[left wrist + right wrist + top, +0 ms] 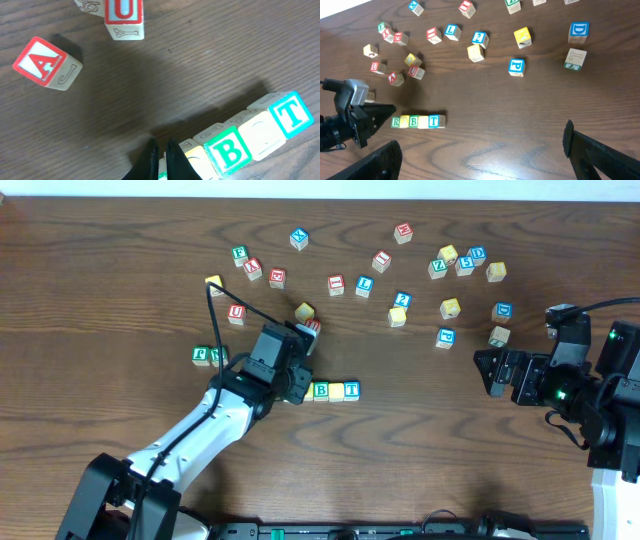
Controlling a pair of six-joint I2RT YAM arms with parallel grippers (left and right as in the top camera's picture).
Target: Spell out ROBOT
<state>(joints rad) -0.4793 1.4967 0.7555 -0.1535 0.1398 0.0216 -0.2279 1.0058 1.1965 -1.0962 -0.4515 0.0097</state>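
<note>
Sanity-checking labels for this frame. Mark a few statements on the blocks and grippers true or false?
1. The row ends in a blue T block. True.
2. The B block is red. False: it is green.
3. The right gripper is open and empty. True.
4. The A block is in the row. False: it lies apart from it.
5. The left gripper is at the T end. False: it is at the opposite end.

Row of wooden letter blocks [343, 390] on a dark wood-grain desk [110, 270].
The left gripper [300, 387] sits at the row's left end; next come a green B block [320, 390], a yellow block [336, 390] and a blue T block [351, 389].
</note>
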